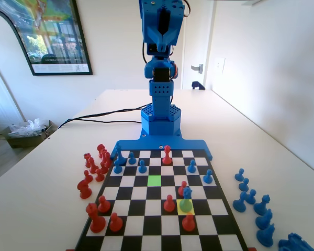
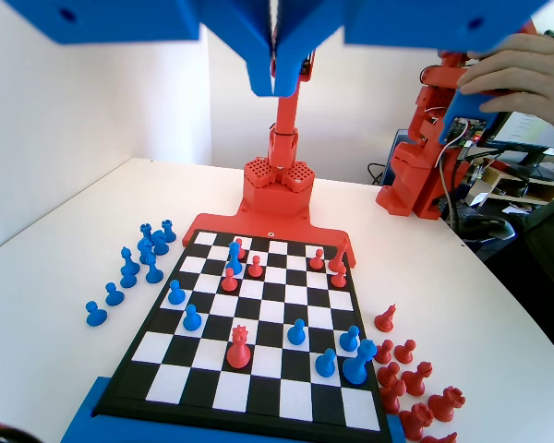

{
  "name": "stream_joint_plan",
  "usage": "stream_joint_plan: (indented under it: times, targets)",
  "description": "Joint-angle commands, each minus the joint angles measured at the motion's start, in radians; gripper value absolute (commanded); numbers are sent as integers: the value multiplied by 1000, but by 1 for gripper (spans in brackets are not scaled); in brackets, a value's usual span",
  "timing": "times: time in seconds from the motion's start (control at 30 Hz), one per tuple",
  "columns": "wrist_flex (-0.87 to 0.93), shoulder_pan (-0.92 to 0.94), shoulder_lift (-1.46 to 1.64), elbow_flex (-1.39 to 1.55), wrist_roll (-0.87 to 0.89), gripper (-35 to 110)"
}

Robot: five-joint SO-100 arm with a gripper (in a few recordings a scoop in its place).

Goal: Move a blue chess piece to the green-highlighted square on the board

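In the fixed view the board (image 1: 146, 212) has a single green-highlighted square (image 1: 154, 180) near its middle, bare. The blue chess piece (image 1: 187, 199) stands on the yellow square (image 1: 179, 205), two squares nearer the camera and one to the right, with red pieces close around it. In the wrist view this blue chess piece (image 2: 234, 257) stands at the far left part of the board (image 2: 258, 392) among red pieces. My gripper (image 2: 275, 81) hangs high above the board, jaws pressed together and holding nothing. From the fixed view the gripper (image 1: 165, 39) is raised over the arm's base.
Several blue pawns (image 1: 142, 167) stand on the rows near the arm, with a red piece (image 1: 167, 155) among them. Red pieces (image 1: 94, 167) cluster off the board's left side in the fixed view. Blue pieces (image 1: 251, 201) stand off its right side.
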Motion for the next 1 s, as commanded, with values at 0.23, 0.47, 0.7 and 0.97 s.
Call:
stream_joint_plan:
  times: [0.23,0.47,0.7,0.97]
  targets:
    - [-14,15,21,8,-3,1]
    - [-14,15,21,8,-3,1]
    - [-14,-2,21,8,-3,1]
    - [-2,-12,-176,-104,66,1]
